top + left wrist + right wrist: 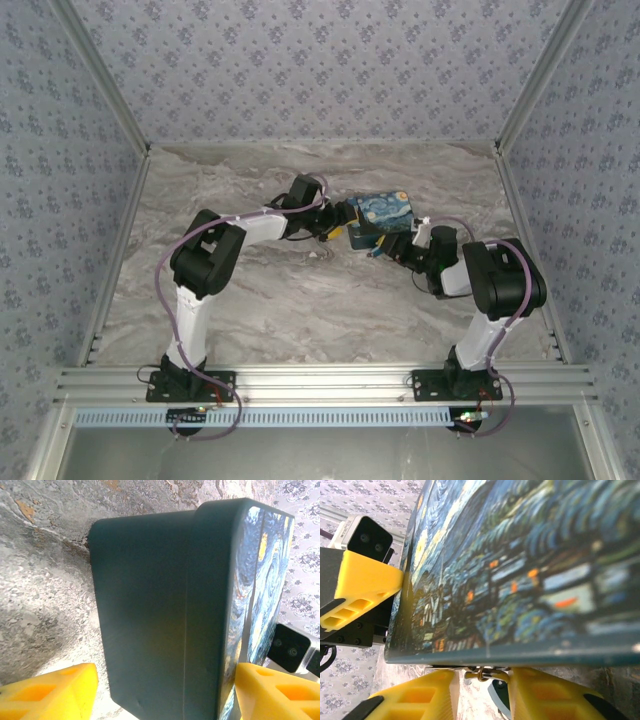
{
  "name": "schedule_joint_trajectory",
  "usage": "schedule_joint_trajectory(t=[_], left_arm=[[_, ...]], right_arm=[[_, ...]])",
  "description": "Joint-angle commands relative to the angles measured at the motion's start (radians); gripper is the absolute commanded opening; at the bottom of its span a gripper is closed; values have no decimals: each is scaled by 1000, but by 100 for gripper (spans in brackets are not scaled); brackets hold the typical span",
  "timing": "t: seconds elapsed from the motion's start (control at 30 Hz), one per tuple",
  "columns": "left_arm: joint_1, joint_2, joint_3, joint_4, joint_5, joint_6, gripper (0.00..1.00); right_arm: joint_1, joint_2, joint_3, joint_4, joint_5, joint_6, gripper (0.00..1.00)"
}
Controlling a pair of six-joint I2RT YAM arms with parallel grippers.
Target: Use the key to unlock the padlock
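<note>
Top external: wallpapered walls [320,60] on three sides, with a marble-look table [250,310] inside an aluminium frame [320,382]. The left arm [215,255] comes in from near-left and the right arm [495,280] from near-right. Their wrists meet mid-table, a bit right of centre. The box [385,210] lies between them, its blue-and-yellow swirl-painted lid showing from above. The left gripper [345,228] is at its left end and the right gripper [385,247] at its near edge.

Left wrist: the box [150,615] shows a dark teal side wall with a lid seam, the painted face running along the right. The left gripper [165,680] straddles it with yellow fingers [50,695], one at the underside and one on the lid. It reads as part open, not clenched on the box. I can't tell whether the box's far end rests on the table [40,580].

Right wrist: the painted lid of the box [530,555] is seen close up, with the left gripper's finger [367,585] pressed against its left edge. The right gripper [482,682] sits low at the box's near edge with its yellow fingers [415,697] apart. The padlock [497,697] is tiny and blurred, a silvery loop with a bluish body. It sits just under the box's near edge, between the right gripper's fingers. I can't tell whether those fingers are touching it, but the right gripper isn't grasping it.
</note>
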Motion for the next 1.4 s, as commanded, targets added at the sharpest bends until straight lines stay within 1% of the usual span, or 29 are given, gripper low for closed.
schedule_joint_trajectory(t=[0.0, 0.2, 0.4, 0.7, 1.37], left_arm=[[-1, 23, -29, -51, -22, -2, 71], [4, 17, -35, -52, -27, -1, 71], [6, 9, -40, -57, -34, 4, 71], [13, -3, -62, -52, -44, 5, 71], [17, -9, -78, -67, -56, 17, 71]], right_arm=[[-2, -2, -2, 53, -28, -20, 28], [-2, 0, -3, 33, -21, -25, 17], [-3, -2, 3, 15, -9, -24, 5], [-11, -2, -10, 7, 12, -24, 0], [-69, -82, -54, 30, 63, 52, 0]])
